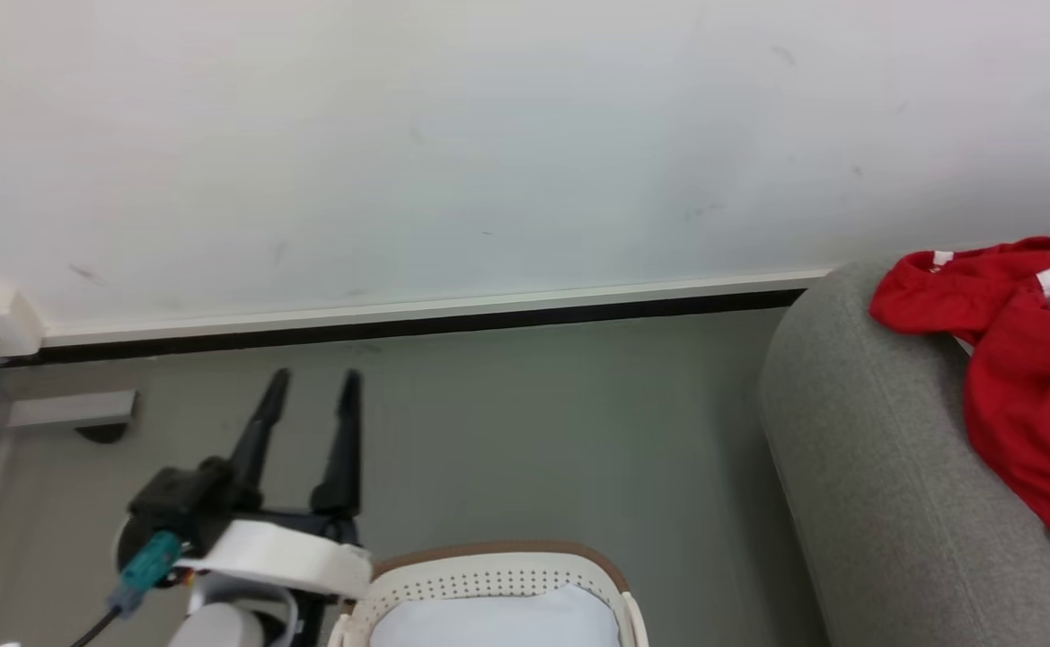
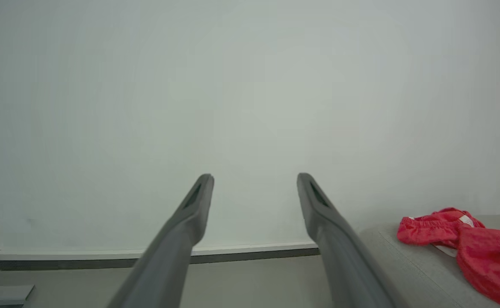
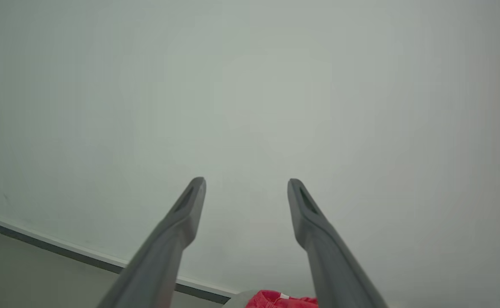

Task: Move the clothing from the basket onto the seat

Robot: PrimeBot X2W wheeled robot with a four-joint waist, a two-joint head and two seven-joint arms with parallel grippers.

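1. The wall (image 1: 489, 135) behind the seat is flat matt white, with a pale skirting and a dark strip at its foot. The floor (image 1: 533, 431) to the seat's left is smooth grey-green.
2. The seat (image 1: 866, 449) is a large grey block in woven upholstery, rounded at its corner and edge.
3. The basket (image 1: 489, 580) stands on the floor left of the seat, well apart from it. It is hard cream-white plastic with rounded corners, rows of small holes and a brown rim band.
4. The clothing (image 1: 1019, 359) lies crumpled on top of the seat near its rounded edge. It is bright red, soft and limp, with white patches. For this piece the carry looks done: it is on the seat and nothing grips it.
5. A pale blue-white cloth (image 1: 498, 620), smooth and puffy, lies in the basket. Most of the basket's inside is out of frame.
6. The left gripper (image 1: 316, 375) hangs well to the seat's left, farther from it than the basket. Its long dark tapered fingers are spread wide and hold nothing.
7. The right gripper (image 3: 246, 183) is over the seat by the red fabric, equally wide and empty. I cannot tell whether it touches the fabric.
8. The next move is probably to look down into the basket for more red. If there is any, pinch a fold of it without catching the pale cloth.
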